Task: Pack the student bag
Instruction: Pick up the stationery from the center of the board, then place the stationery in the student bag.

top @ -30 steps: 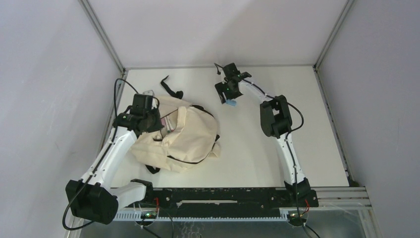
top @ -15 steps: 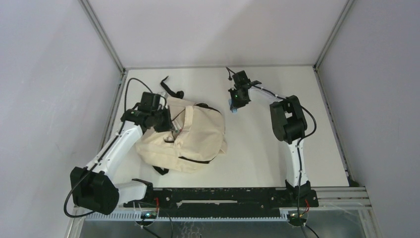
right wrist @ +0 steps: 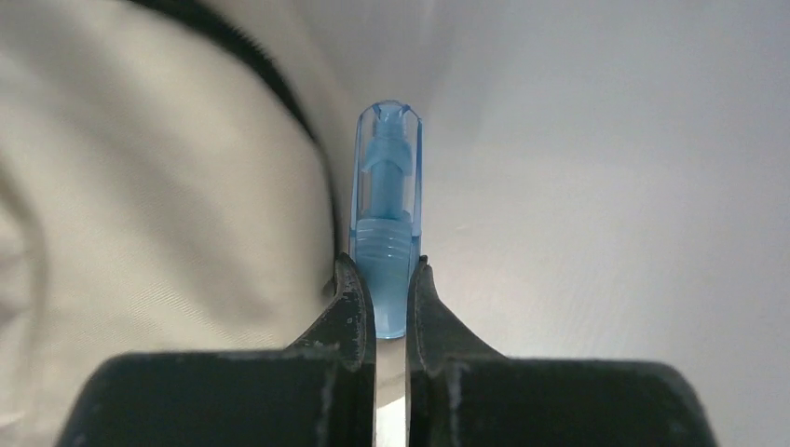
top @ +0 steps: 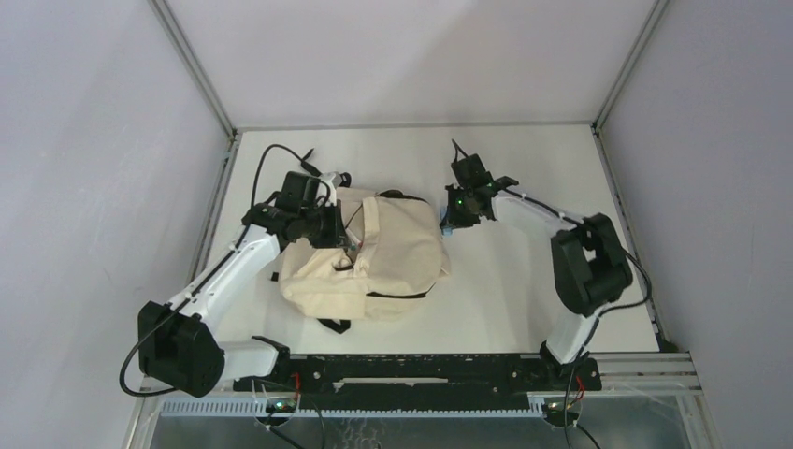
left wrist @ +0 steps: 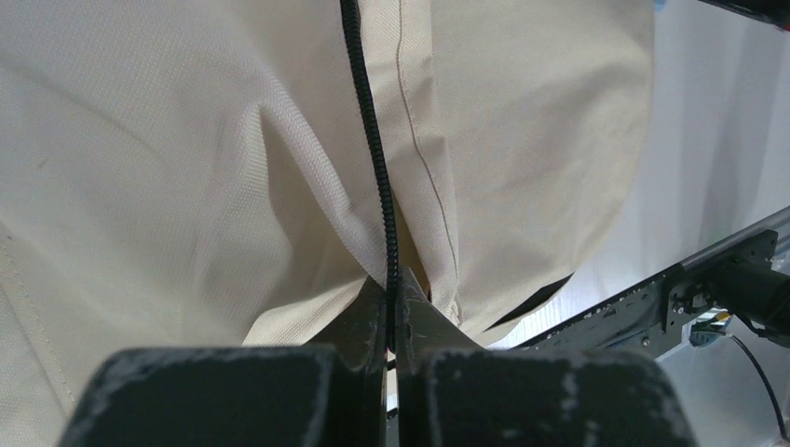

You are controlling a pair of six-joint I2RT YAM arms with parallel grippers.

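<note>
The student bag (top: 397, 262), cream fabric with black trim, lies slumped on the white table left of centre. My left gripper (top: 342, 239) sits on its upper left part. In the left wrist view the gripper (left wrist: 392, 291) is shut on the bag's black zipper edge (left wrist: 374, 149), with cream fabric (left wrist: 168, 158) bunched on both sides. My right gripper (top: 453, 219) hangs just off the bag's far right corner. It is shut (right wrist: 391, 272) on a small translucent blue marker (right wrist: 387, 177), which sticks out past the fingertips next to the bag (right wrist: 140, 196).
A loose black strap (top: 332, 174) lies behind the bag near the back left. Metal frame posts (top: 192, 65) and white walls close in the table. A black rail (top: 421, 367) runs along the near edge between the arm bases.
My left gripper has dragged the bag to the right. The right gripper has shut on the blue marker and carried it right and nearer, up to the bag's corner.
</note>
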